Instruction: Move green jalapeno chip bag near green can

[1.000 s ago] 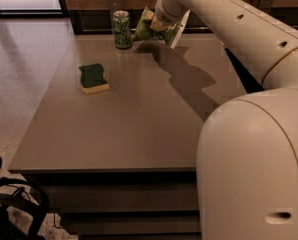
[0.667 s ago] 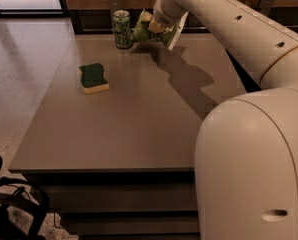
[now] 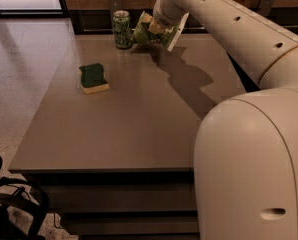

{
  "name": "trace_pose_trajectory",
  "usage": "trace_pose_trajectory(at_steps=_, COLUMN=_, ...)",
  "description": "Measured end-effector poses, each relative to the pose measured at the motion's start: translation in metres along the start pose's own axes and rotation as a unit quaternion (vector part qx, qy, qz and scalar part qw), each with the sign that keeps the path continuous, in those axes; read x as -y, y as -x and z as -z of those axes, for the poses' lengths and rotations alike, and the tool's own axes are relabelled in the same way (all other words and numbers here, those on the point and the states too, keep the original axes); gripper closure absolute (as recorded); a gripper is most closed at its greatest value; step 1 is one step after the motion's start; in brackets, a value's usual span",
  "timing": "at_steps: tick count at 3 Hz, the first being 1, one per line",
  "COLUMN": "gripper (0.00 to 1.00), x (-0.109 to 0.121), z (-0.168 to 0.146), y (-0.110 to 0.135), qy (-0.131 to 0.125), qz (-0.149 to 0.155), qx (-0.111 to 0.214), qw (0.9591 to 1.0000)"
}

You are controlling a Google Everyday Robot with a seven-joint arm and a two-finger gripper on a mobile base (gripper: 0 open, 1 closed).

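Note:
The green jalapeno chip bag (image 3: pixel 150 33) is crinkled and at the far edge of the table. The gripper (image 3: pixel 158 28) is opening at the bag's middle, at the end of the white arm reaching in from the right. The green can (image 3: pixel 122 29) stands upright at the table's far edge, just left of the bag with a small gap between them. The bag's right white edge hangs down beside the gripper.
A green-topped yellow sponge (image 3: pixel 93 77) lies on the left part of the grey table (image 3: pixel 139 129). The robot's white body (image 3: pixel 254 164) fills the lower right. A wooden wall panel runs behind the table. A black chair part shows at the lower left.
The gripper and the bag have shifted slightly left, closer to the can. The can and sponge have not moved.

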State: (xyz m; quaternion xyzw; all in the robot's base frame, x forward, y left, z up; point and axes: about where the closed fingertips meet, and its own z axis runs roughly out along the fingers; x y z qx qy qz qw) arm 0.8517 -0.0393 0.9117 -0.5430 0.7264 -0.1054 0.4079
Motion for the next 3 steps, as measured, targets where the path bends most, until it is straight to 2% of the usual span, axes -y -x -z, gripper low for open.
trace_pose_trajectory(at_steps=1, gripper=0.06, x=-0.0017, z=-0.0021, y=0.0000, qy=0.002, qz=0.000, qx=0.000, qw=1.0000)
trace_pose_trajectory(at_steps=2, gripper=0.00, x=-0.0037, z=-0.0046, y=-0.0001, qy=0.004, qz=0.001, qx=-0.001, qw=1.0000)
trace_pose_trajectory(at_steps=3, gripper=0.00, x=-0.0037, z=-0.0047, y=-0.0001, qy=0.004, qz=0.001, qx=-0.001, qw=1.0000)
